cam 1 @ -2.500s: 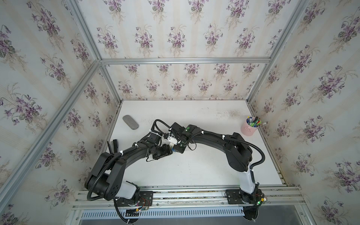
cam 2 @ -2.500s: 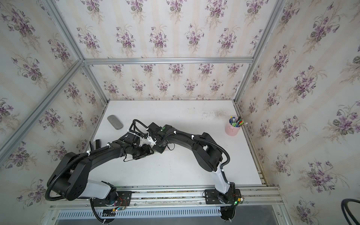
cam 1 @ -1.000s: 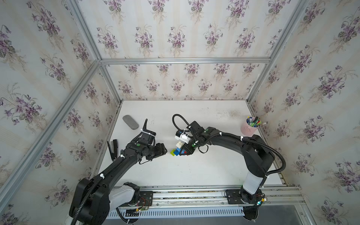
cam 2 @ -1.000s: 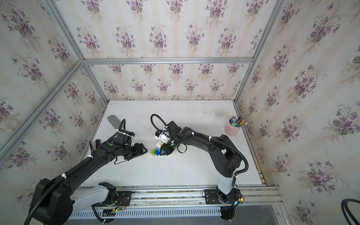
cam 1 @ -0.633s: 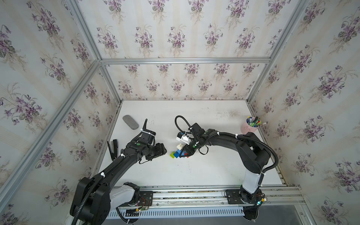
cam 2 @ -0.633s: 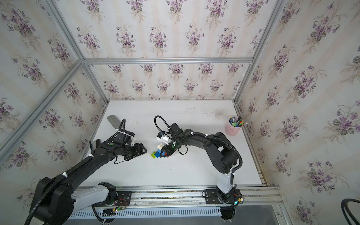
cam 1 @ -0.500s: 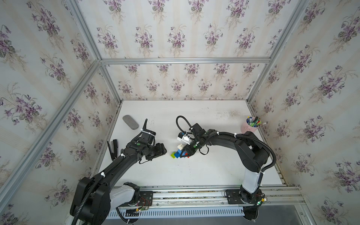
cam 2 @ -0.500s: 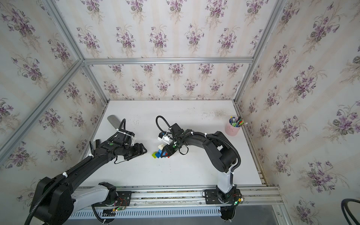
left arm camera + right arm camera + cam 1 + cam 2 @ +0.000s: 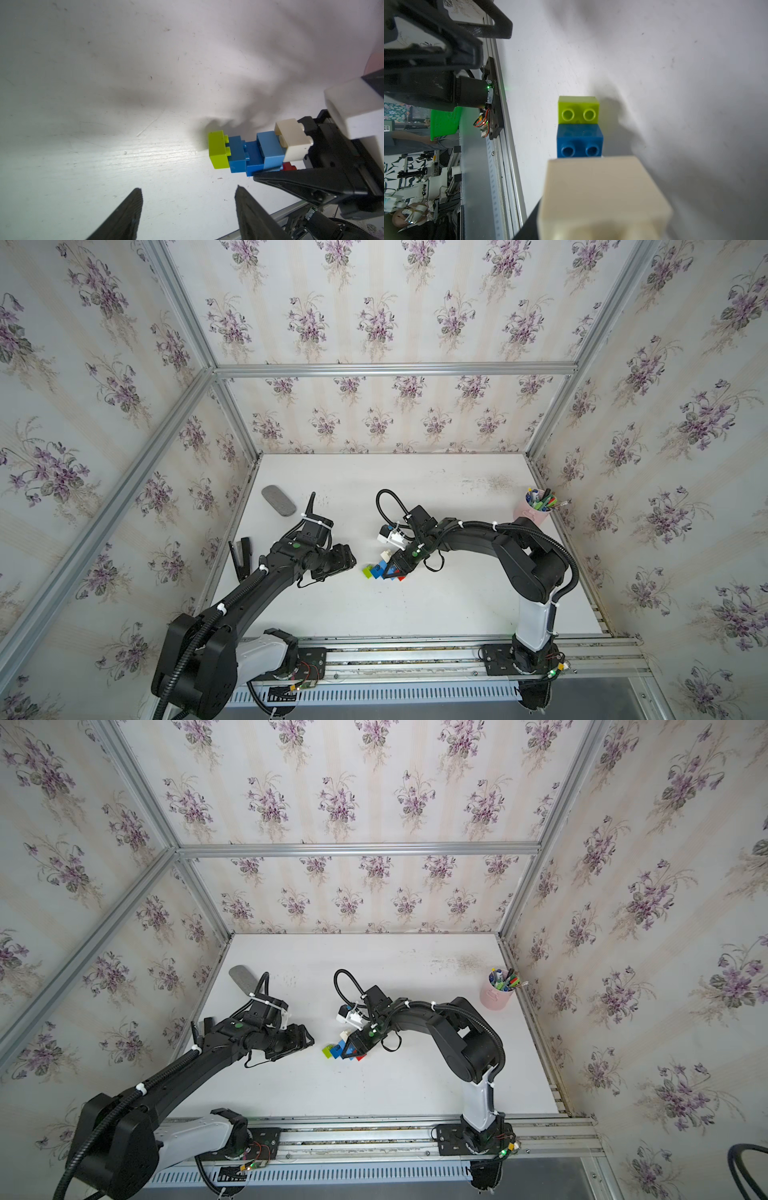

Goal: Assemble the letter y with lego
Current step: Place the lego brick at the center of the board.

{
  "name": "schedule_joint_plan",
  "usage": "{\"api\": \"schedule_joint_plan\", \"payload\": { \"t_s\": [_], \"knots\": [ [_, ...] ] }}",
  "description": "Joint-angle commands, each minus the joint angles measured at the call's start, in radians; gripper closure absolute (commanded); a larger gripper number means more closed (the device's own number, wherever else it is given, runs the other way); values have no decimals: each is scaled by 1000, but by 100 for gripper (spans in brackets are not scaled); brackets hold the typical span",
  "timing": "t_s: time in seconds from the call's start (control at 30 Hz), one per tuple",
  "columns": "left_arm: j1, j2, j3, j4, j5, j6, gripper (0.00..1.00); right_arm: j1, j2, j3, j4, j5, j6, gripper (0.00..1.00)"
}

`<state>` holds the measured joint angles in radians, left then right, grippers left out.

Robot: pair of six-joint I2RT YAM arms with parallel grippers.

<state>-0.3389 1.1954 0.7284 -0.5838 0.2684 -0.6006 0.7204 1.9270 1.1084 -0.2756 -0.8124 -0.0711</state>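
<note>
- Left wrist view: the letter y (image 9: 255, 149) lies assembled on the desk (image 9: 104, 83).
- My left gripper (image 9: 188, 189) stands apart, empty, nearby.
- My right gripper (image 9: 395, 568) is at its arms; gripping or not, I cannot tell.
- I judge only release remains.

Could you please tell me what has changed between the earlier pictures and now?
The hands, close together at mid-table earlier, have parted. The right hand drew the letter y toward its own side; it now seems to rest on the table, the hand at its forked end. The left hand, open and empty, rose and moved slightly aside. Pen cup and grey case stayed put.
</note>
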Motion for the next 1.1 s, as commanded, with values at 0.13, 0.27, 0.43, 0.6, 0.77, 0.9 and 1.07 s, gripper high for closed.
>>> {"api": "schedule_joint_plan", "payload": {
  "t_s": [0.13,0.27,0.43,0.6,0.77,0.9,1.07],
  "knots": [
    [1,5,8,-7,4,12,28,-13,3,1,22,4,2,52],
    [1,13,11,-7,3,13,28,-30,-6,7,19,33,7,48],
    [0,25,18,-7,0,13,28,-54,-11,31,-6,52,2,46],
    [1,34,22,-4,-5,12,28,-68,-13,59,-28,100,-6,45],
    [1,70,38,9,-9,14,28,-90,-33,69,-31,152,11,45],
    [1,113,52,18,-20,27,28,-91,-101,34,-15,206,43,45],
    [-4,172,64,41,-24,34,29,-78,-268,-89,43,283,119,47]
  ]
}}
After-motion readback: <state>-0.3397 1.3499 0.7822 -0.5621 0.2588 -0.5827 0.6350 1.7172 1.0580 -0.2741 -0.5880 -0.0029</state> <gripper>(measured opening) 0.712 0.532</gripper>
